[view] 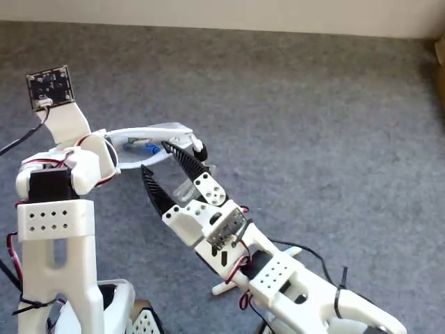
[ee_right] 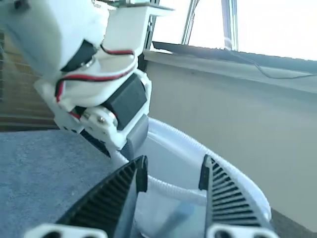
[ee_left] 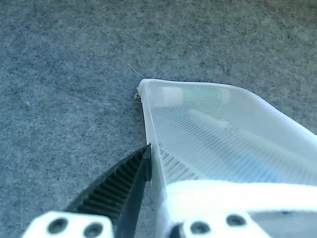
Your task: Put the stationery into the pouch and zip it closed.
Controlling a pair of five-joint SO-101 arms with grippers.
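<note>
Pouch point(ee_left: 218, 139), translucent and ribbed, sits clamped in the left gripper point(ee_left: 163, 173). Its black finger point(ee_left: 124, 186) presses one face right at the near edge and the white jaw lies over the other face, so we count this gripper as closed on the pouch. Just past those fingers we make out the stationery through the wall: a blue piece point(ee_left: 257, 166) nearest, a white pen point(ee_left: 208, 119) farther along, and a pale tube with a green part point(ee_left: 190, 94) against the far end. Beyond that end lies grey carpet point(ee_left: 64, 74); we cannot tell whether the far corner touches it. From the right wrist, the right gripper point(ee_right: 173, 173) stands wide, its two black fingers point(ee_right: 119, 193) apart with a white strand of the pouch's rim point(ee_right: 178, 191) crossing between them. The other rim strand arcs away from it, so the mouth gapes. Past the mouth we see the left arm point(ee_right: 99, 89) close behind the pouch. From above, the right gripper point(view: 154, 156) has its open fingertips at the near-side rim of the pouch point(view: 160, 132), about midway along.
</note>
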